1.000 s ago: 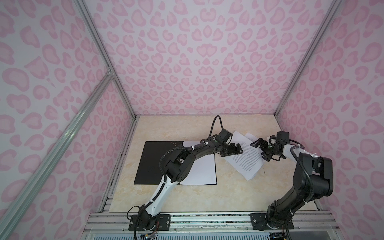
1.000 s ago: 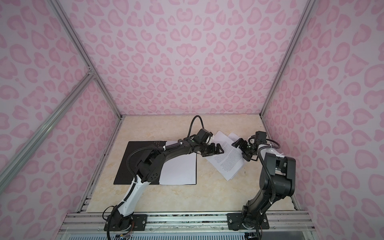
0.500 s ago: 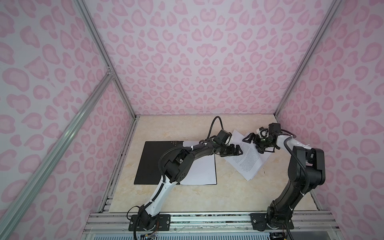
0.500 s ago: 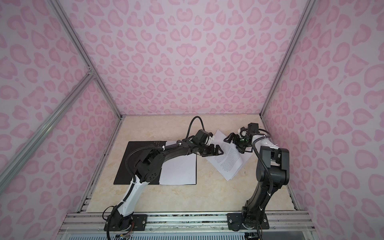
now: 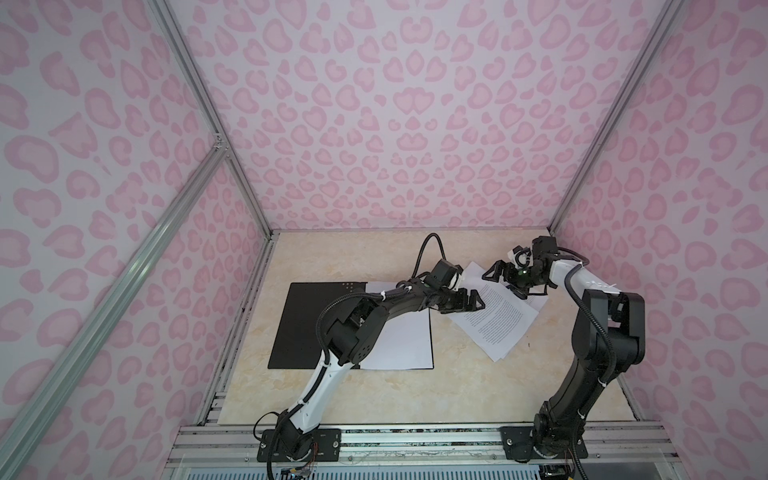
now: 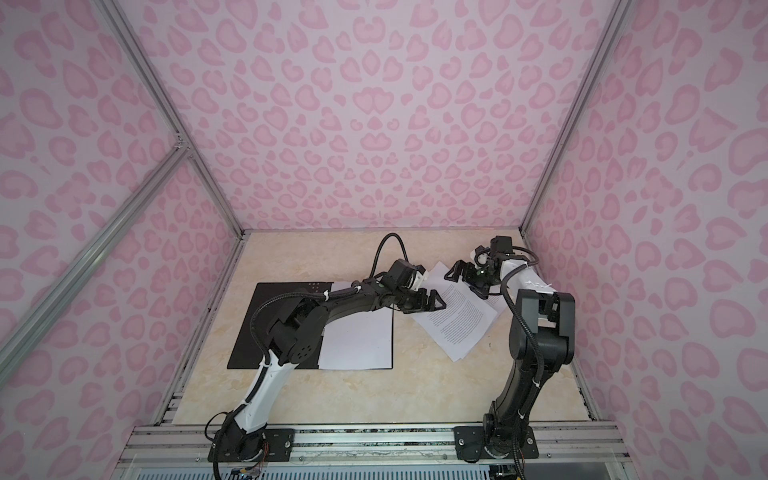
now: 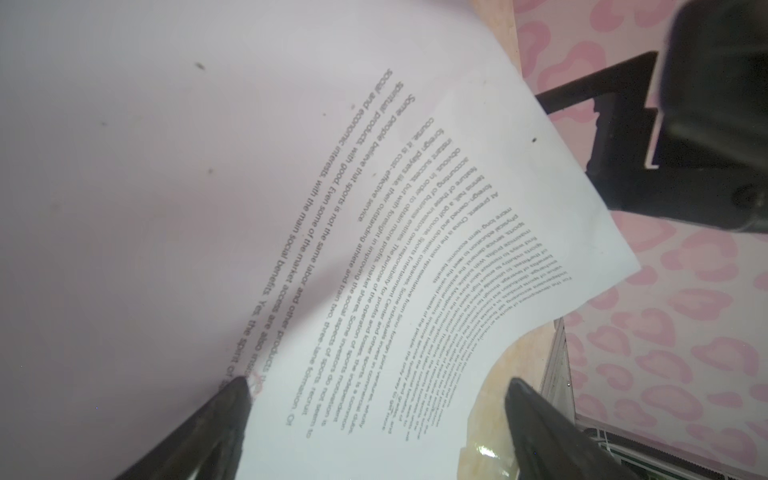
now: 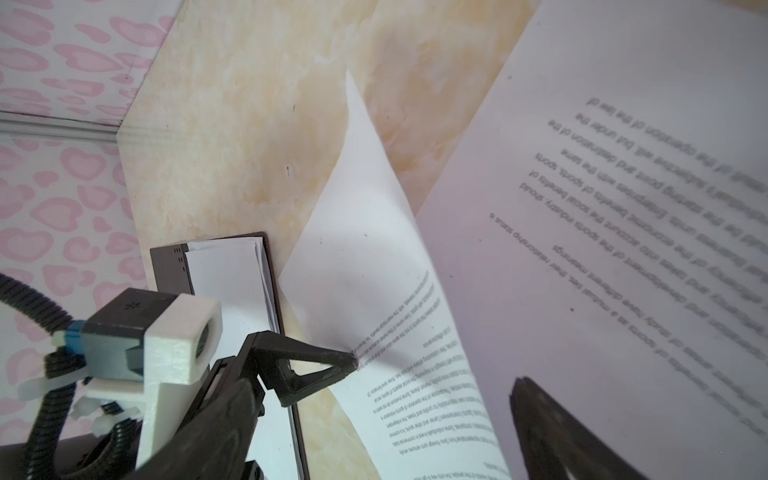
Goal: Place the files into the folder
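2 grippers, both spread wide, neither holding anything.

1. Left gripper (image 7: 378, 386): 1 fingertip (image 8: 347, 361) touches the curled, lifted top sheet of the files (image 5: 494, 320). The other fingertip sits past the sheet's edge, over bare table (image 5: 332, 257).
   - Step judged: the right gripper moving in to pinch the sheets, while this one waits open.
   - Done well: slide 1 finger under the curl, close on 1 sheet only, then draw it back low.
2. Files: a fanned stack of printed pages, directly ahead of the left fingertips, flat on the table apart from the curl.
3. Right gripper (image 5: 505, 280): hovers opposite, over the stack's far edge. It is the working hand, coming in to close on the files.
4. Folder (image 5: 303, 324): behind the left wrist, open, black inside up. A white sheet (image 5: 399, 345) lies on its nearer half, and the left arm crosses above it.
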Robot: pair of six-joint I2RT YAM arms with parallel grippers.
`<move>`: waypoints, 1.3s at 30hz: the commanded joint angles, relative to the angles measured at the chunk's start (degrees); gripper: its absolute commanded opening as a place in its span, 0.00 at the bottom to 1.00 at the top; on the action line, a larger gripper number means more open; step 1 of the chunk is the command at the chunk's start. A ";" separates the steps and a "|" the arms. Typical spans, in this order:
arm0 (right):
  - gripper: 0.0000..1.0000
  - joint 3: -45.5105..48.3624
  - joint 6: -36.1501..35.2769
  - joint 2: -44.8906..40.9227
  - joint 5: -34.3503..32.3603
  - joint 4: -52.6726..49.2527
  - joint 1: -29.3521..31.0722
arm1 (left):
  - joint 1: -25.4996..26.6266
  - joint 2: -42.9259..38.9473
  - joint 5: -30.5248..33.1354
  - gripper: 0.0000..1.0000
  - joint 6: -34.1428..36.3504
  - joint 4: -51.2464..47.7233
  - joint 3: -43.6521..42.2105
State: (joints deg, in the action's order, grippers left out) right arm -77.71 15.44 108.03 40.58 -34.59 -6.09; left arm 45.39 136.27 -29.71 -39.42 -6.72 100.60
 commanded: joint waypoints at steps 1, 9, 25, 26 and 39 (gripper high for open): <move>0.97 -1.04 -1.91 2.01 0.69 -2.85 0.76 | -0.79 1.74 8.27 0.98 -0.31 -14.42 -1.66; 0.86 -0.27 -2.10 1.90 -4.92 -4.34 0.47 | -1.25 1.29 7.74 0.98 -0.56 -13.32 -2.91; 0.37 0.19 -2.76 1.12 -7.35 -4.59 -0.72 | -1.44 1.13 7.22 0.98 -1.01 -13.17 -3.08; 0.35 0.15 -2.72 1.13 -7.31 -4.61 -0.68 | -1.53 1.15 7.27 0.98 -1.07 -13.16 -3.12; 0.14 0.27 -2.99 0.52 -8.92 -4.75 -0.12 | -1.52 0.58 5.68 0.98 -1.26 -12.45 -2.50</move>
State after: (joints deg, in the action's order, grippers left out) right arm -77.97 12.86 108.84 32.42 -38.85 -6.48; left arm 44.62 135.68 -32.23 -39.75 -4.12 99.00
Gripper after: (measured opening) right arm 0.146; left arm 0.978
